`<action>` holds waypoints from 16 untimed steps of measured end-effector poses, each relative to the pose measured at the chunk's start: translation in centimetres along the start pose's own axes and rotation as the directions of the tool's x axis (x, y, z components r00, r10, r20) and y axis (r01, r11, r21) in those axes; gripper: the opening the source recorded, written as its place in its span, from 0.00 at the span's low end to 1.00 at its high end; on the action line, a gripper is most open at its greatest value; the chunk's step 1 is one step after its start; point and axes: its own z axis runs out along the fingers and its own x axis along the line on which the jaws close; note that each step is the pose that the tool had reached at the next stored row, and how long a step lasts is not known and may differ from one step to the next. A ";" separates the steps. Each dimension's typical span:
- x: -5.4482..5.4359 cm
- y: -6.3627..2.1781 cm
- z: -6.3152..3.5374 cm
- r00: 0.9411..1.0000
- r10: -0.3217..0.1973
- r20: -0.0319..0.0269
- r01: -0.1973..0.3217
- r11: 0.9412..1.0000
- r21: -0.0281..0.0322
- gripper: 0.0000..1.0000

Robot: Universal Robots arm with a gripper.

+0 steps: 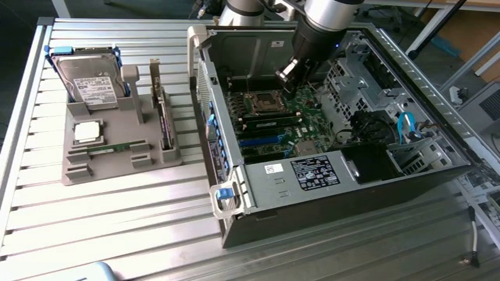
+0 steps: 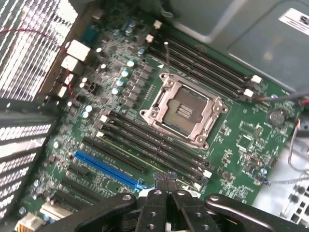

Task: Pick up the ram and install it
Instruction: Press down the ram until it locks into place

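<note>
Hovering clenched, nothing held, the jaws [image 2: 165,180] above the green motherboard [image 2: 231,145] inside the open computer case [image 1: 234,199], close to the black memory slots [image 2: 145,145] beside the bare processor socket [image 2: 183,108]. Standing on its long edge well apart from the jaws, a ram [image 1: 109,147] stick on the grey holder tray [image 1: 109,167] on the slatted surface [image 1: 117,222], to the exterior view's left of the case, near the silver processor chip [image 1: 88,132] and hard drive [image 1: 92,85].

Thin green ram [image 1: 108,148] stands on its long edge in grey holder.

Ribbed shiny metal table [image 1: 156,222]
</note>
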 end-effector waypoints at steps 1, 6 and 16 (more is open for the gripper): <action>0.0 0.00 0.01 1.000 0.015 0.000 -0.015 1.000 0.000 0.10; 0.0 0.00 0.05 0.995 0.097 0.003 -0.097 0.995 0.001 0.10; 0.0 0.00 0.13 0.961 0.276 0.009 -0.276 0.961 0.003 0.10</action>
